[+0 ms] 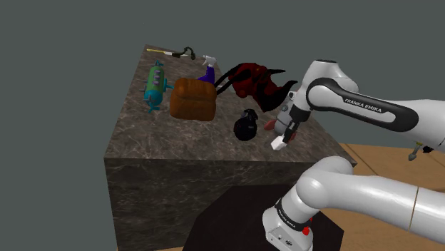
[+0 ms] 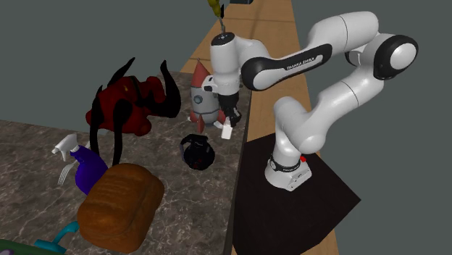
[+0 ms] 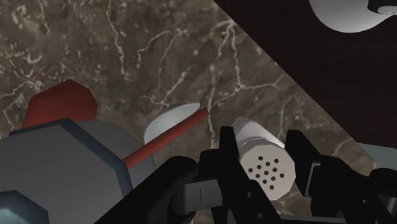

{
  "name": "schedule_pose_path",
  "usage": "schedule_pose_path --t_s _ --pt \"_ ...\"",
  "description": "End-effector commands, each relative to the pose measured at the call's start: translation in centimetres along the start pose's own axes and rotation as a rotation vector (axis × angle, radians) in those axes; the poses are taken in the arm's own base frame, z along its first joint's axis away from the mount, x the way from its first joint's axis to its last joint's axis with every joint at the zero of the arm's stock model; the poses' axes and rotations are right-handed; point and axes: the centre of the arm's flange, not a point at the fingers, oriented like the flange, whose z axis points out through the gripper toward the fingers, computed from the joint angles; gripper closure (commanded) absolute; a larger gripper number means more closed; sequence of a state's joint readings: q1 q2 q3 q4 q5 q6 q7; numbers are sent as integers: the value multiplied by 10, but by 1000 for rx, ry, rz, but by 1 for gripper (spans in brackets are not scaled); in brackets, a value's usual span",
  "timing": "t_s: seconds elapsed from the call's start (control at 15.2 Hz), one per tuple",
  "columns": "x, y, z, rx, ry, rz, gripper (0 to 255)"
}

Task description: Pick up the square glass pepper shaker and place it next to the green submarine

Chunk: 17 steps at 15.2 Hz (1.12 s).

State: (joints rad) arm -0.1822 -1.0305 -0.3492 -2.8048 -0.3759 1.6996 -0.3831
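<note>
The pepper shaker (image 3: 264, 167) is a white square-sided body with a holed top, and my gripper (image 3: 262, 145) is shut on it. Held, the shaker (image 1: 278, 144) hangs just over the marble counter (image 1: 142, 135) near the edge closest to the stand, beside a grey and red toy rocket (image 2: 205, 94). From the second exterior view the shaker (image 2: 225, 131) sticks out below the gripper (image 2: 227, 120). The green submarine (image 1: 155, 84) lies at the counter's far side, at the shoulder view's left; its tail (image 2: 56, 239) shows at the second exterior view's lower left.
Between the shaker and the submarine stand a black round pot (image 1: 246, 125), a brown loaf (image 1: 192, 98), a purple spray bottle (image 1: 207, 70) and a red and black horned figure (image 1: 249, 80). The rocket (image 3: 57, 159) stands close beside the gripper. A long tool (image 1: 170, 51) lies at the back edge.
</note>
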Motion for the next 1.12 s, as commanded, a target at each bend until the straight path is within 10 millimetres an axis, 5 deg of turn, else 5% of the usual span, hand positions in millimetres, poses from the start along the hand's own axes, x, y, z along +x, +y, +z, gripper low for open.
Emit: schedule_pose_path --t_s 0.0,1.06 --pt "-3 1 -10 0 -3 0 255" --pt "-12 3 -93 0 -3 0 255"
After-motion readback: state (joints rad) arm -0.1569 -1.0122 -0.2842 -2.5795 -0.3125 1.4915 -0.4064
